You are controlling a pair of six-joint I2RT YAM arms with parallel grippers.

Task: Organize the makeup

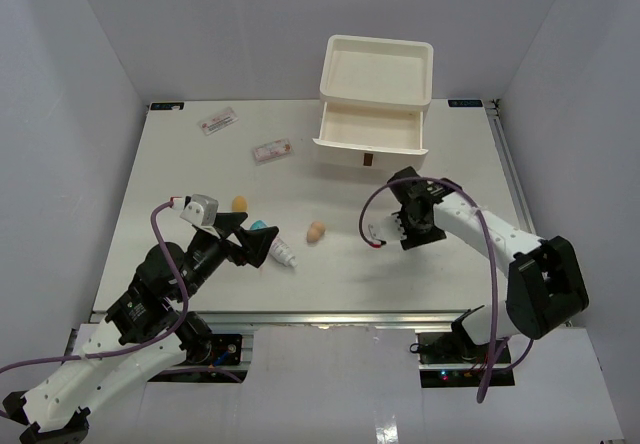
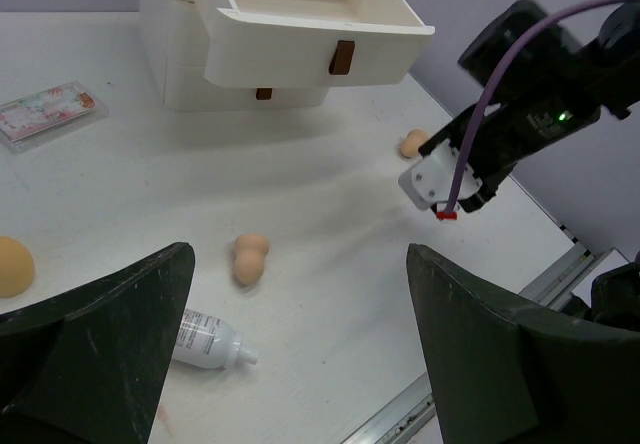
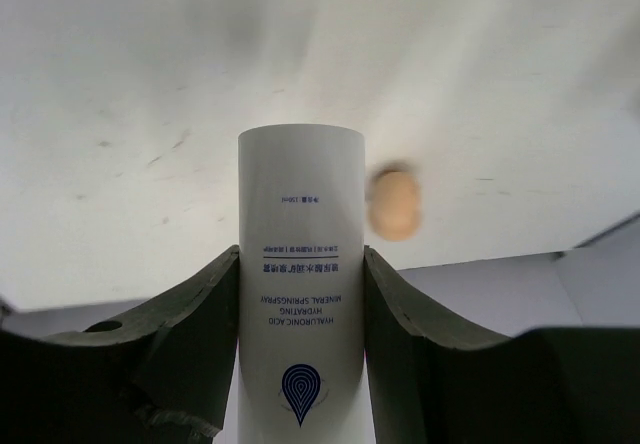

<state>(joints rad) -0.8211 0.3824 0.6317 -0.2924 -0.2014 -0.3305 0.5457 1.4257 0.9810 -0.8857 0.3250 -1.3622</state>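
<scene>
The right gripper (image 3: 300, 269) is clamped on the small white bottle (image 3: 300, 194), over bare table (image 1: 450, 164) at 5 o'clock of the three-drawer box (image 1: 376, 84). The box's open drawer (image 1: 371, 129) juts toward the gripper. The left gripper (image 1: 248, 236) gapes wide beside the white tube (image 1: 284, 255). Peach sponges (image 1: 316, 231) lie at its 12 and 3 o'clock, and two packets (image 1: 272, 150) farther off, around 12.

Bright, even light from overhead leaves only soft, faint shadows on the white desk (image 1: 330, 274). In the right wrist view the peach sponge (image 3: 395, 204) is blurred, while the print on the bottle (image 3: 300, 264) is sharp.
</scene>
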